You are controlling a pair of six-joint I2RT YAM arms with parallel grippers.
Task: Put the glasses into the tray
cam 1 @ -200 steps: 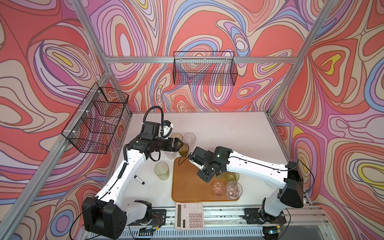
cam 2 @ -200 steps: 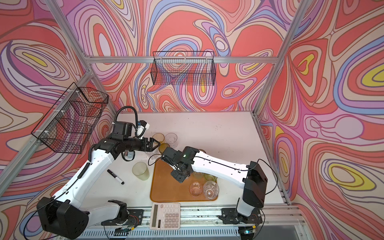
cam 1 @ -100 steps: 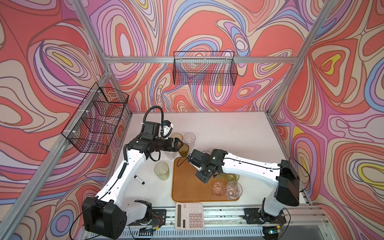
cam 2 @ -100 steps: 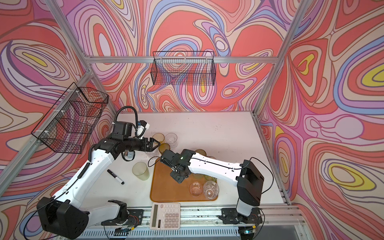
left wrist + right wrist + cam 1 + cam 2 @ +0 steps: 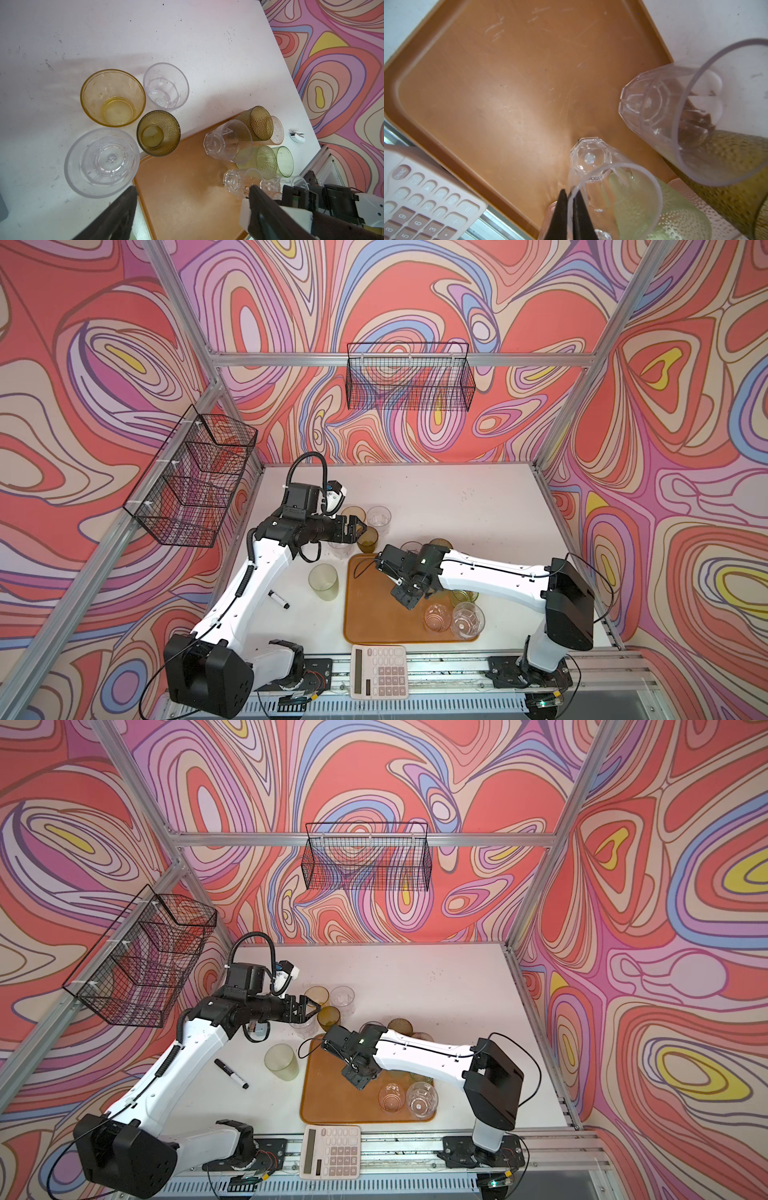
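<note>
- The right gripper [image 5: 571, 200] was clamped on the thin rim of a small clear glass [image 5: 589, 164], with one finger inside the rim and one outside.
- That glass stood upright over the floor of the tray [image 5: 488, 83]. Whether its base touched the floor could not be told.
- In a top view the same gripper [image 5: 409, 601] pointed down over the middle of the tray.
- The left gripper [image 5: 356, 529] hung with its jaws wide apart and nothing between them. It was over the table [image 5: 436, 497], just past the tray's far left corner.
- Under it four glasses stood on the table outside the tray: an amber glass [image 5: 113, 97], a plain clear glass [image 5: 166, 86], a wide clear glass [image 5: 101, 162] and an olive-brown glass [image 5: 159, 133]. The olive-brown one was just beside the tray's corner.
- A pale yellow glass [image 5: 323, 581] stood alone on the table, left of the tray.
- Inside the tray, a tall clear glass [image 5: 654, 108] stood near the far edge and a pale green glass [image 5: 664, 207] just beside the held one.
- A pinkish glass [image 5: 437, 616] and a faceted clear glass [image 5: 467, 618] stood side by side near the tray's front right corner.
- A second olive-brown glass [image 5: 259, 122] stood at the far right edge. Whether it was inside the rim could not be told.
- A calculator [image 5: 379, 670] lay just in front of the tray.
</note>
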